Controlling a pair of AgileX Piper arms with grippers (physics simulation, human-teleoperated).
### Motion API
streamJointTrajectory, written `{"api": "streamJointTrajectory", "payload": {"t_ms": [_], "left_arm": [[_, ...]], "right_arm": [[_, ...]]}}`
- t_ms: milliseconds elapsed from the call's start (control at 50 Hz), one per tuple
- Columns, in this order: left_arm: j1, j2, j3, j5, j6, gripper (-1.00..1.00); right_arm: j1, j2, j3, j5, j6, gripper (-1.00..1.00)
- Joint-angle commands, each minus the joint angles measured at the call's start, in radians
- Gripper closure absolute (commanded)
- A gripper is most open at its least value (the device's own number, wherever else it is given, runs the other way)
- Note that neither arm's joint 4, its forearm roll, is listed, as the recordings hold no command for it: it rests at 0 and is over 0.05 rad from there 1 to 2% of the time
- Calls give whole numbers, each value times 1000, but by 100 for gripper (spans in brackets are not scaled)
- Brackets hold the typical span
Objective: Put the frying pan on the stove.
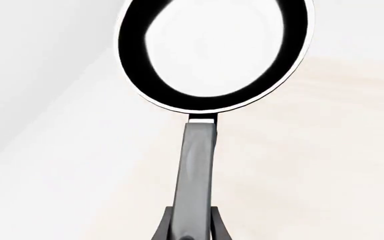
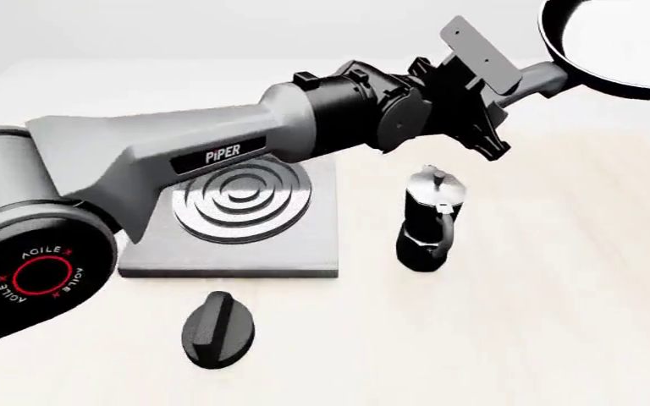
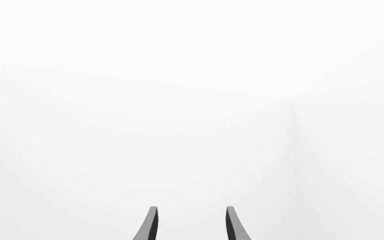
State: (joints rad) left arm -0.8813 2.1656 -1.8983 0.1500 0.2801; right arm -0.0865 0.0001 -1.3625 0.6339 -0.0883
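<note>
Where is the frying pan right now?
In the front view the frying pan is up in the air at the far right, held by its handle in the left gripper, above the moka pot and away from the stove.

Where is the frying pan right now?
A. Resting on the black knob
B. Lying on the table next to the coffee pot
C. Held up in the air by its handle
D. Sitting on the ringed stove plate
C: the left gripper is closed on the frying pan handle, holding it high above the table, well right of the stove.
</note>
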Motion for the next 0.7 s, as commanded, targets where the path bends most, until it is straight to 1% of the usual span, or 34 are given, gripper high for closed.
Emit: {"api": "streamJointTrajectory", "payload": {"t_ms": [20, 160, 260, 360, 580, 700], "left_arm": [[33, -114, 137, -94, 17, 100], [56, -167, 230, -134, 16, 100], [66, -194, 270, -149, 17, 100], [75, -238, 335, -172, 17, 100], [97, -300, 420, -206, 12, 100], [128, -343, 479, -233, 4, 100]], "right_arm": [[2, 0, 57, -53, -5, -100], [0, 0, 52, -48, -5, -100], [1, 0, 47, -43, -5, -100], [0, 0, 49, -42, -4, -100], [0, 0, 39, -34, -4, -100], [2, 0, 33, -27, -6, -100]]}}
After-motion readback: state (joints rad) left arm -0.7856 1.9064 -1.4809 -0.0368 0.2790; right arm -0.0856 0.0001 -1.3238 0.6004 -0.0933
